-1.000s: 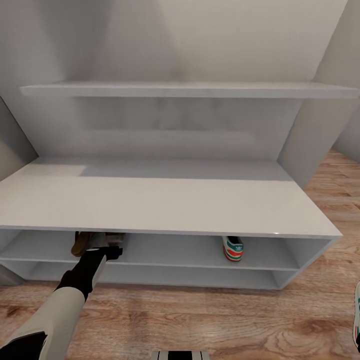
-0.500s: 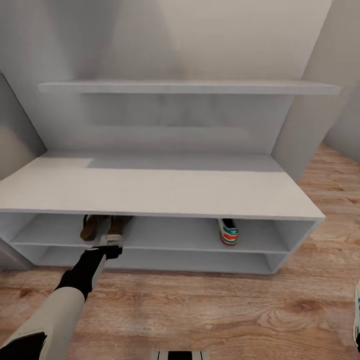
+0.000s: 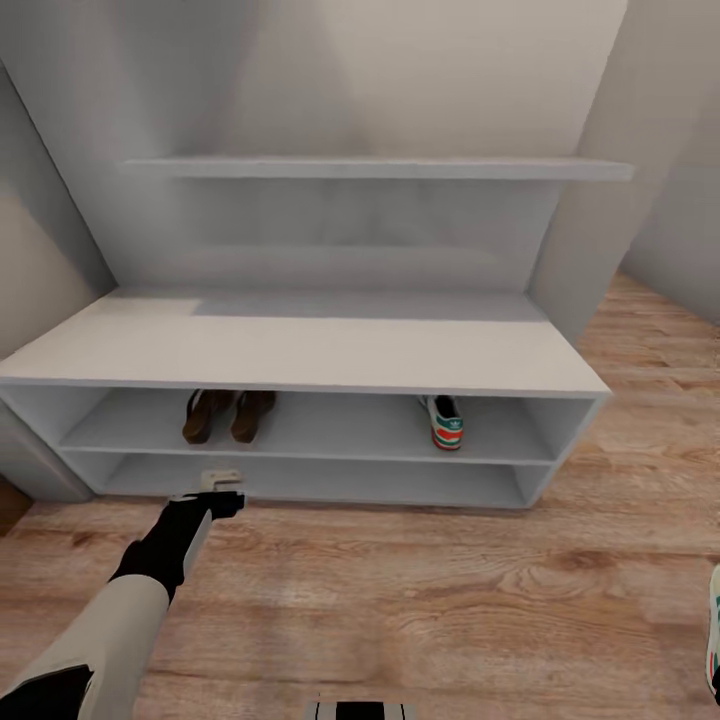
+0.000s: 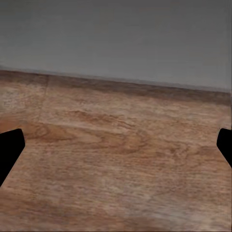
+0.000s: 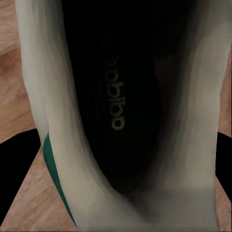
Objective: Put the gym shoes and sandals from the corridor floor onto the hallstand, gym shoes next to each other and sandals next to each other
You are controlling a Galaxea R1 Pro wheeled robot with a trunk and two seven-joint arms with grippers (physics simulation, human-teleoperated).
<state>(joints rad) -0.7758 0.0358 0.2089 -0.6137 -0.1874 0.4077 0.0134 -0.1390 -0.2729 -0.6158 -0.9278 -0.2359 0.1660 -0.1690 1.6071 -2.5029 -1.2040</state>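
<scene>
Head view: shoe rack; upper tier held two sandals side by side at left and one gym shoe toward the right, heel outward. Left gripper hung before the lower tier, empty. Second gym shoe at the robot's right, well apart from its mate.

Left wrist view: fingers spread wide over bare floor.

Right wrist view: second gym shoe's opening faced the camera, dark fingers flanking both sides, apparently gripping. Judged: the right arm holds it at the right, away from its mate.

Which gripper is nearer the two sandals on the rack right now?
Left. The left gripper hangs just in front of the hallstand, below the two sandals on its upper tier. The right gripper is far off, beside a gym shoe.
</scene>
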